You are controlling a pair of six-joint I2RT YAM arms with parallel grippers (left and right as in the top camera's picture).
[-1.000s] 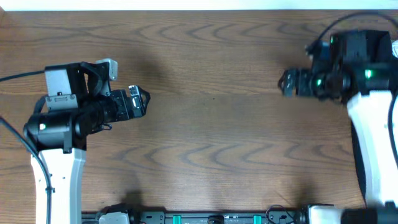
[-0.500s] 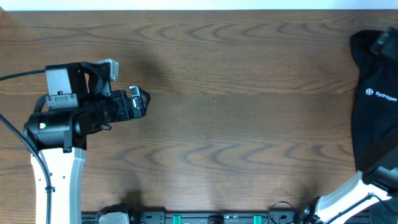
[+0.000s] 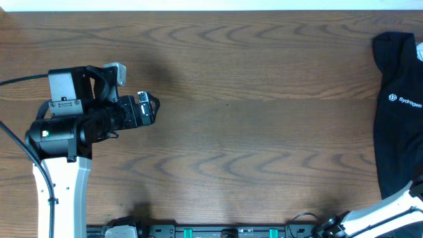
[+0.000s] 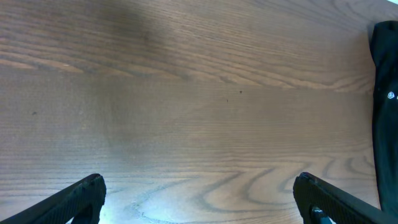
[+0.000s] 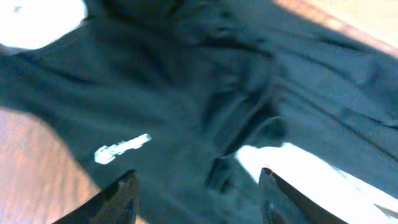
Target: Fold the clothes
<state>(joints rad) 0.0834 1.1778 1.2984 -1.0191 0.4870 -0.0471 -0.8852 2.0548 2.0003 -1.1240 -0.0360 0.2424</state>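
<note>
Judging by how it lies, you have no fold made yet: the shirt (image 3: 396, 132) sits bunched at the right edge of the tabletop (image 3: 251, 132), running out of view. The right gripper (image 5: 198, 186) hovers over the cloth, fingers about half open, seemingly holding nothing. The left gripper (image 4: 199, 193) is wide and likewise empty, near the left edge. Spreading flat and every fold remain.

Overhead straight down on table (image 3: 231, 132); left wrist high, shares shirt (image 4: 387, 155); right wrist close
</note>
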